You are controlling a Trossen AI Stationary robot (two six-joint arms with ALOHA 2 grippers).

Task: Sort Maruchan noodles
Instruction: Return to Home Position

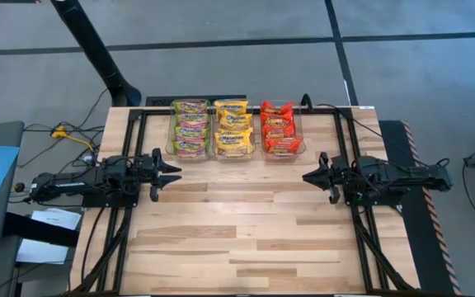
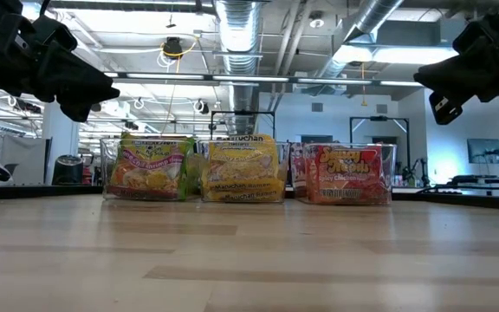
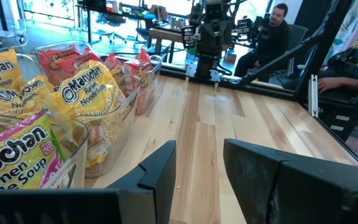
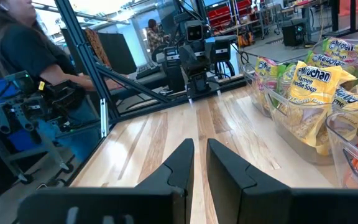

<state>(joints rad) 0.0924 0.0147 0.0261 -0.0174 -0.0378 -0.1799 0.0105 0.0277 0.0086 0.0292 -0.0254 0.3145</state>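
Observation:
The Maruchan noodles stand in three clear bins in a row at the table's far middle. The left bin [image 1: 190, 129] holds green-and-pink packets [image 2: 148, 167]. The middle bin holds yellow ones [image 1: 232, 128] [image 3: 89, 93]. The right bin holds red-orange ones [image 1: 279, 128] [image 2: 345, 173]. My left gripper [image 1: 174, 172] [image 3: 199, 146] hangs level above the table's left side, open and with nothing between its fingers. My right gripper [image 1: 308, 176] [image 4: 200, 144] hangs level above the right side, facing the left one. It is open by a narrow gap and holds nothing. Both are nearer than the bins.
Bare wood [image 1: 246, 231] spreads between the grippers and toward the near edge. Black frame rails [image 1: 349, 148] run along the table's sides and far edge. A dark stand's pole [image 1: 97, 49] rises at the far left. People sit beyond the table's ends [image 3: 277, 31] [image 4: 36, 56].

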